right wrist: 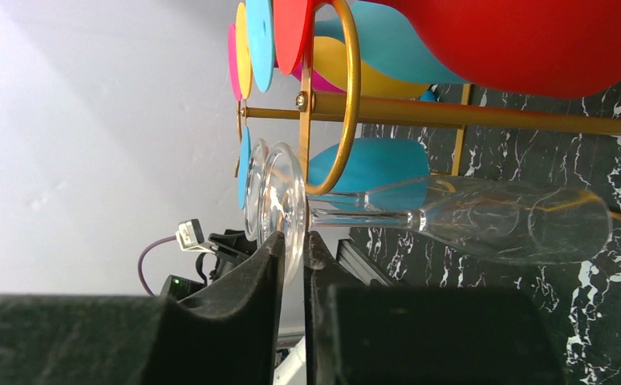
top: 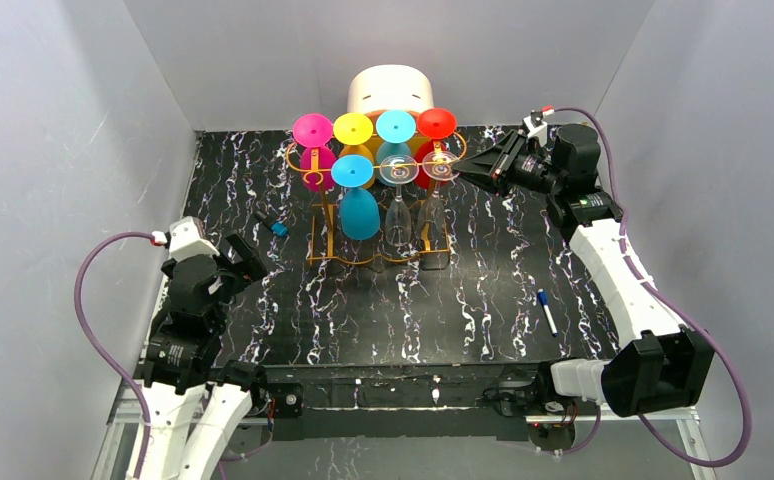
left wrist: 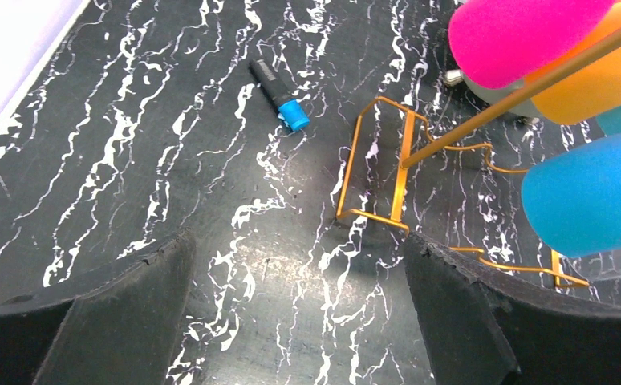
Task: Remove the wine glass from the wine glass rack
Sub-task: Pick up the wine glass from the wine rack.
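Note:
The orange-gold wine glass rack (top: pixel 315 215) stands at the middle back of the table, with several glasses hanging upside down from its rails. The rightmost clear wine glass (top: pixel 433 205) hangs at the rack's right end. My right gripper (top: pixel 468 165) reaches in from the right at foot height. In the right wrist view its fingers (right wrist: pixel 267 265) pinch the rim of the clear wine glass's foot (right wrist: pixel 283 200), and the stem and bowl (right wrist: pixel 516 224) still run along under the rail (right wrist: pixel 452 114). My left gripper (top: pixel 248 258) is open over bare table, left of the rack's base (left wrist: pixel 403 160).
Pink, yellow, blue and red glasses (top: pixel 360 210) and a second clear one (top: pixel 396 205) crowd the rack. A white-and-orange round box (top: pixel 391 92) stands behind it. A blue-capped marker (left wrist: pixel 282 96) lies left of the rack and a pen (top: pixel 547 311) lies front right. Grey walls enclose the table.

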You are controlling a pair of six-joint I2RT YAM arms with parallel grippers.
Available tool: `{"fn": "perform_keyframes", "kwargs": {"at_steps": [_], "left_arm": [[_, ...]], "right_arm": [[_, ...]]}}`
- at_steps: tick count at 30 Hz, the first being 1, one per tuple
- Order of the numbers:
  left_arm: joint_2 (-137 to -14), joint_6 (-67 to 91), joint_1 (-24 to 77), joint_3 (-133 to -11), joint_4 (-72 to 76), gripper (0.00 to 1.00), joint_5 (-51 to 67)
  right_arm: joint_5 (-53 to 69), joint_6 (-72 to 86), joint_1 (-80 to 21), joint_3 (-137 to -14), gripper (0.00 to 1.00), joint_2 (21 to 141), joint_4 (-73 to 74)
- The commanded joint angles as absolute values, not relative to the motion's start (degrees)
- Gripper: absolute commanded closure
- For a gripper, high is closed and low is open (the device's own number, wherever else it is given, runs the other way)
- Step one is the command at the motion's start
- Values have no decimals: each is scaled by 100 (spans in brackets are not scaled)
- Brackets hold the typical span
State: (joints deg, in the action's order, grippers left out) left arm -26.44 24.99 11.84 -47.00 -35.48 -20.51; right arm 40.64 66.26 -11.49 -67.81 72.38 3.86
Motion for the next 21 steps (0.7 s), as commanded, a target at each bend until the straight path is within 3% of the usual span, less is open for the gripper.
{"fn": "perform_keyframes", "kwargs": {"at_steps": [1,9,15,21], "left_arm": [[-2682,2284,1230,-4991,-3740,7,-2479],[-2878,2022,1241,-5071,-3486,2,-1919],[-3110,1633,1257,-5267,-3498,2,-1920],[-3521,1516,1257,-5468,-3324,13,-1050]], "right_arm": [[4008,6849,-1150,-6936,81,7142,-30],[4057,7108,-1154,-6974,97,7157,-278],[4034,7319,-1149,-6873,99,7050,-322],[4033,7643,-1152,-6723,99,6892,-479]]}}
